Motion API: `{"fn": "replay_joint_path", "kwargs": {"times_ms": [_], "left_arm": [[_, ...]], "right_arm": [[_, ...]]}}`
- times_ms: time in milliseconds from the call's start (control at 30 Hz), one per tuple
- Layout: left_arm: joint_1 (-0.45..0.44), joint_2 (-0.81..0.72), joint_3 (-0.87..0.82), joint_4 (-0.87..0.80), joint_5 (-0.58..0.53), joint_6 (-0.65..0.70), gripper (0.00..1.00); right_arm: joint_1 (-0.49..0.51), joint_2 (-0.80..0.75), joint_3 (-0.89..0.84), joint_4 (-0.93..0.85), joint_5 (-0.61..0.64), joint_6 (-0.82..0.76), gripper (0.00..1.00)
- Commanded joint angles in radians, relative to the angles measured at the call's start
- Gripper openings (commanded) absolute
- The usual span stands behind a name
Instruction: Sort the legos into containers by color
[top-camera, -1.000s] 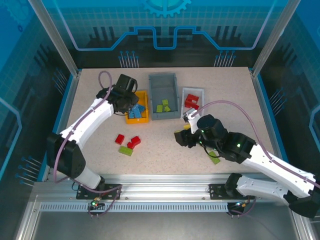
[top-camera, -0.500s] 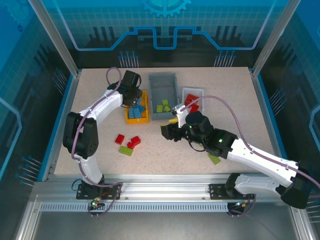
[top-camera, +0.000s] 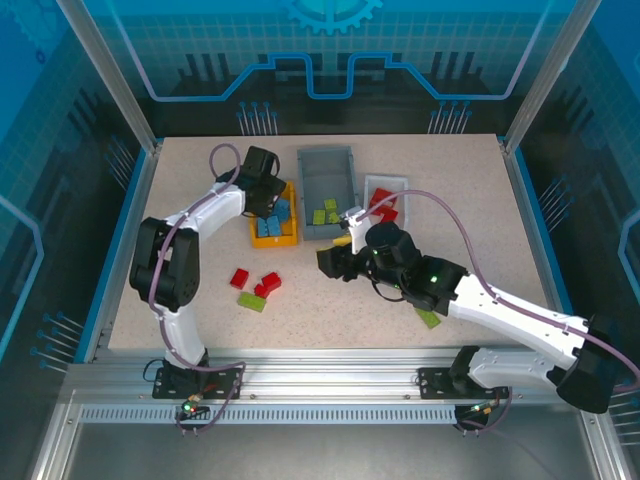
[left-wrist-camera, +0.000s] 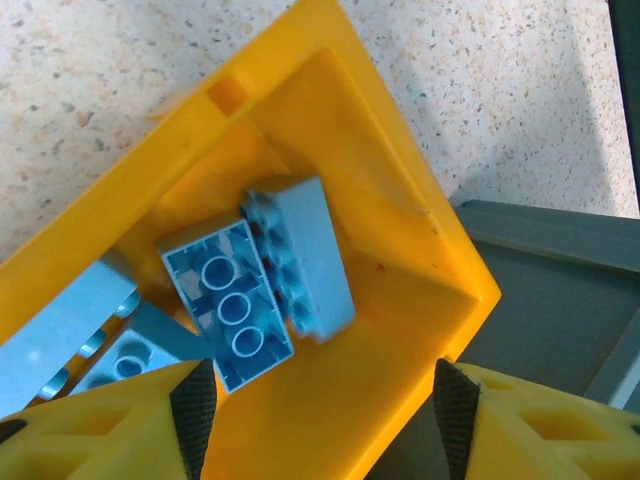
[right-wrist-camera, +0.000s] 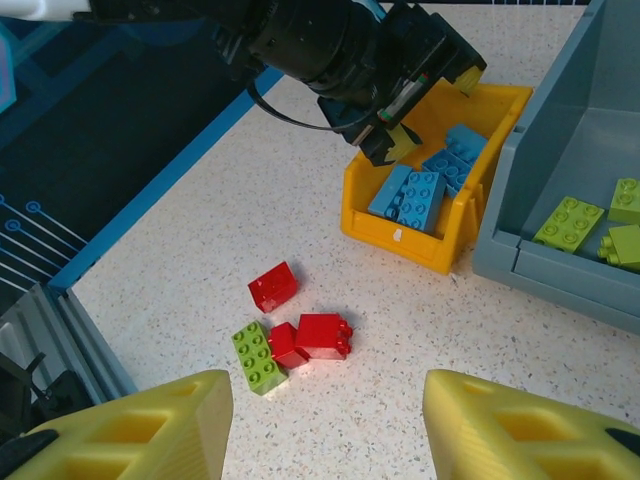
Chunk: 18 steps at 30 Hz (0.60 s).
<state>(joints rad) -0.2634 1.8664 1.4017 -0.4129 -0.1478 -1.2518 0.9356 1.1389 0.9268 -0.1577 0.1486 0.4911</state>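
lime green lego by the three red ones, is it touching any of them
Touching. In the right wrist view the lime green lego sits flush against a red lego, with no gap showing between them.

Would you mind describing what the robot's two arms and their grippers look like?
Both the left arm and right arm have white links with black joints, and a lavender cable loops along each. A green light glows on the right arm. The left gripper and right gripper have chunky yellow fingers with cut-out pockets; the left one's carry black pads.
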Motion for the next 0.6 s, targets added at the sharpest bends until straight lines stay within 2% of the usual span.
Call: {"fn": "replay_joint_path", "kwargs": {"times_ms": [0,200,333,433,567], "left_arm": [[0.006,-0.123,-0.031,-0.005,0.030,-0.010,0.64],[-0.009,-0.367,-0.113,-0.056,0.026,0.030,0.64],[-0.014,-0.565,-0.151,-0.186,0.056,0.170,0.64],[-0.014,-0.730,-0.202,-0.249,0.102,0.298,0.64],[-0.013,-0.926,-0.258,-0.348,0.130,0.417,0.64]], "right_arm": [[0.002,0.043,0.041,-0.028,-0.002,-0.029,0.55],[0.043,0.226,0.147,-0.160,0.052,-0.140,0.55],[0.099,0.433,0.238,-0.233,0.052,-0.244,0.60],[0.108,0.550,0.254,-0.199,0.015,-0.314,0.66],[0.109,0.691,0.331,-0.207,-0.012,-0.408,0.68]]}}
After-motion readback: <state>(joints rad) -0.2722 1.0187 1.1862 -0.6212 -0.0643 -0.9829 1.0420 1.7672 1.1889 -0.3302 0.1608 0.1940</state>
